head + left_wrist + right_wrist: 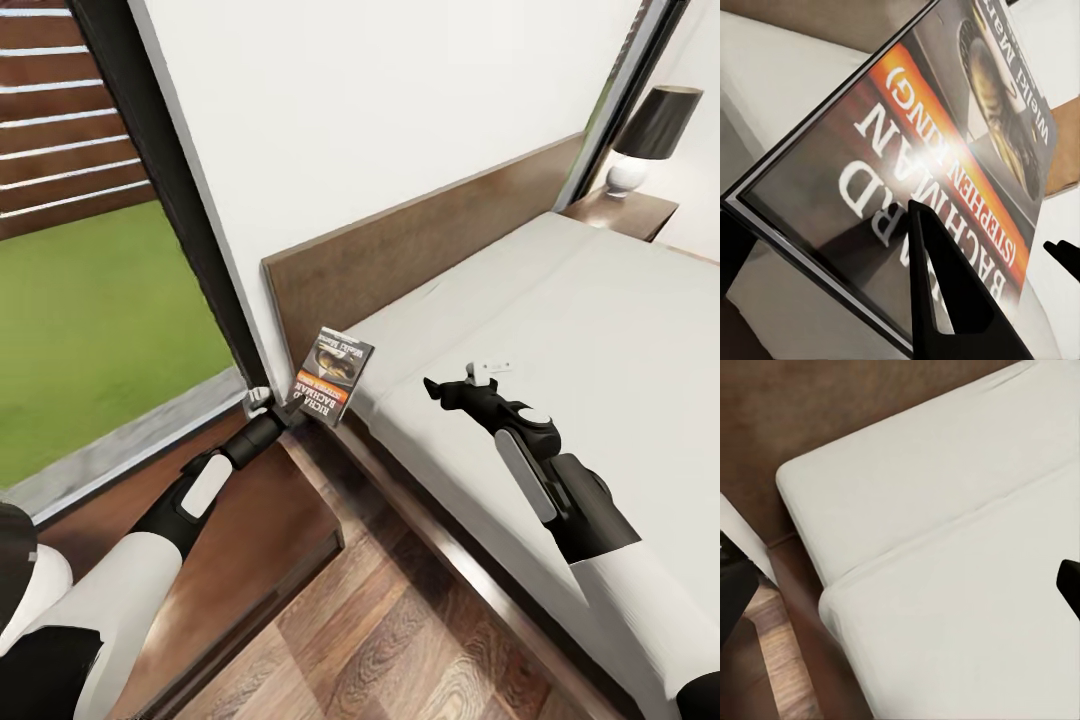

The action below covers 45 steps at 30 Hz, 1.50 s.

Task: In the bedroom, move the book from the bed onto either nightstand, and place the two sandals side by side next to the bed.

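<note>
The small thin dark-covered paperback book (332, 378) with an orange band and white lettering is held tilted in the air above the glossy dark-brown wooden nightstand (250, 530), just beside the off-white mattress bed (560, 330).

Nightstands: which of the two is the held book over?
The near nightstand by the window; the left gripper holds the book above it. The far nightstand carries a lamp.

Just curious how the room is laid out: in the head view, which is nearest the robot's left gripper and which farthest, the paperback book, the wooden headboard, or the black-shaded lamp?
1. Paperback book, held in the left gripper.
2. Dark-brown wooden headboard, just behind it.
3. Black-shaded lamp, across the bed.
</note>
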Motion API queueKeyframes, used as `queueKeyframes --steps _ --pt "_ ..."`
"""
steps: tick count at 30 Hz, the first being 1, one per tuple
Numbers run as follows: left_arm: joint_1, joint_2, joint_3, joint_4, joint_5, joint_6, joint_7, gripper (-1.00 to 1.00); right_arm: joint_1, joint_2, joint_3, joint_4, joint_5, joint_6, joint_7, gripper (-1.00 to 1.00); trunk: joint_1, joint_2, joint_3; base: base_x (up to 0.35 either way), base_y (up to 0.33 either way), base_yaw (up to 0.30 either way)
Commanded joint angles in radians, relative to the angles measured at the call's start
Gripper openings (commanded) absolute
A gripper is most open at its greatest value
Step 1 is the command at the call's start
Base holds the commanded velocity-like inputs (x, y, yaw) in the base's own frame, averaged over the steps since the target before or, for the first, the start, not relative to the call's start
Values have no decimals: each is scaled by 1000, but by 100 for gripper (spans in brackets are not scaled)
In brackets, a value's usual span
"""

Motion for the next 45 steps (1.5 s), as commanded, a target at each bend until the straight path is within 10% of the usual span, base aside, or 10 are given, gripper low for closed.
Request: queueKeyframes --steps 1,45 --pt "0 0 -3 -1 10 9 -1 -100 -1 -1 2 -1 -7 3 -5 100 0 0 1 0 -103 135" --pt "0 -1 -3 -1 9 6 -2 -100 -1 -1 2 -3 -6 3 -5 100 0 0 33 -1 -23 147"
